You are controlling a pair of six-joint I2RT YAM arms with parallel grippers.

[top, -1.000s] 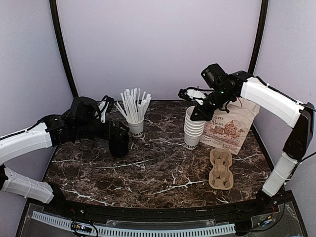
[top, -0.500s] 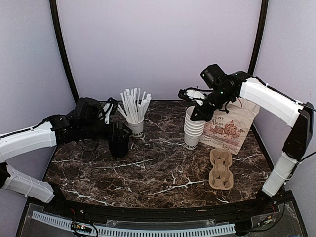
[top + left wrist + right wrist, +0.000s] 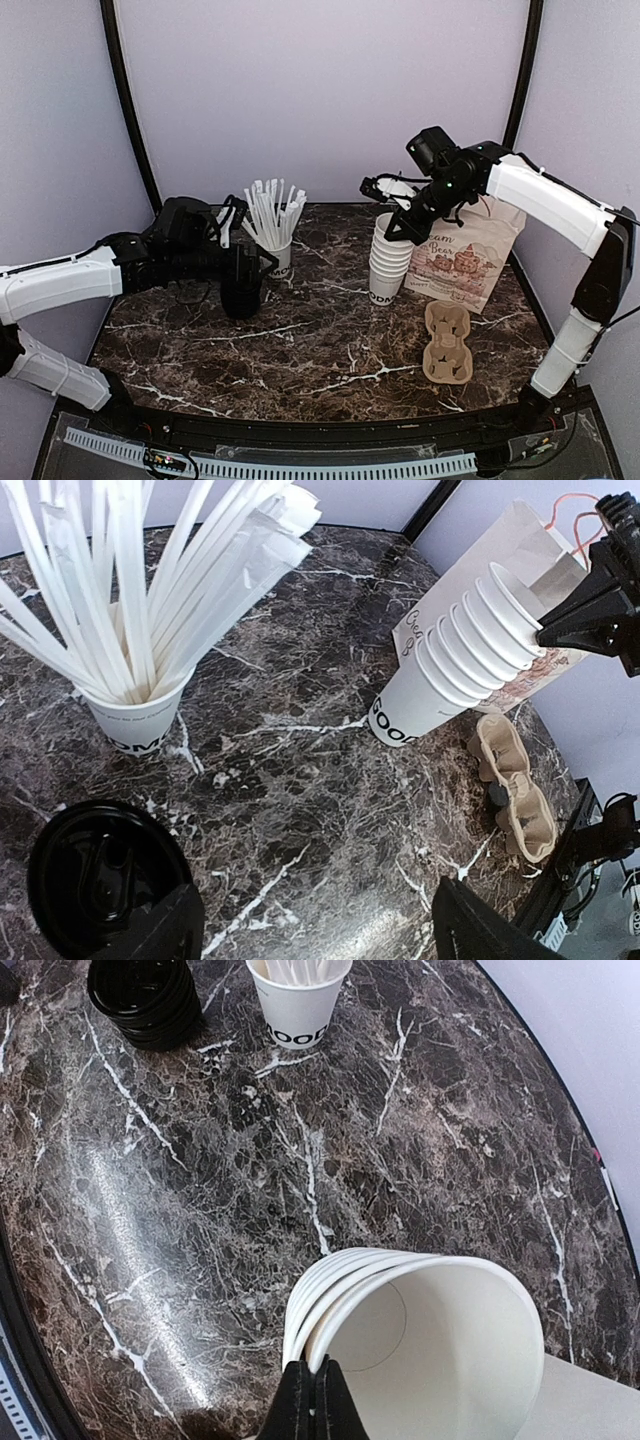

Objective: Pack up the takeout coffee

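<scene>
No lidded takeout coffee is in view. A stack of lidless white cups point(image 3: 388, 264) stands at the back right and leans in the left wrist view point(image 3: 455, 665). My right gripper point(image 3: 397, 230) is shut on the rim of the top cup point(image 3: 440, 1345), with its jaws point(image 3: 318, 1405) pinching the near wall. My left gripper point(image 3: 243, 272) is open and empty over a stack of black lids point(image 3: 240, 297). The lids point(image 3: 95, 875) lie by its left finger point(image 3: 150, 930).
A white cup of straws point(image 3: 272, 250) stands just behind the lids, and shows in the left wrist view point(image 3: 135, 720). A printed paper bag point(image 3: 470, 250) stands behind the cup stack. A brown cardboard cup carrier point(image 3: 447, 343) lies front right on the marble table point(image 3: 320, 350).
My left arm has slid to the right. My right gripper has hardly moved on the cup rim; the stack leans slightly more.
</scene>
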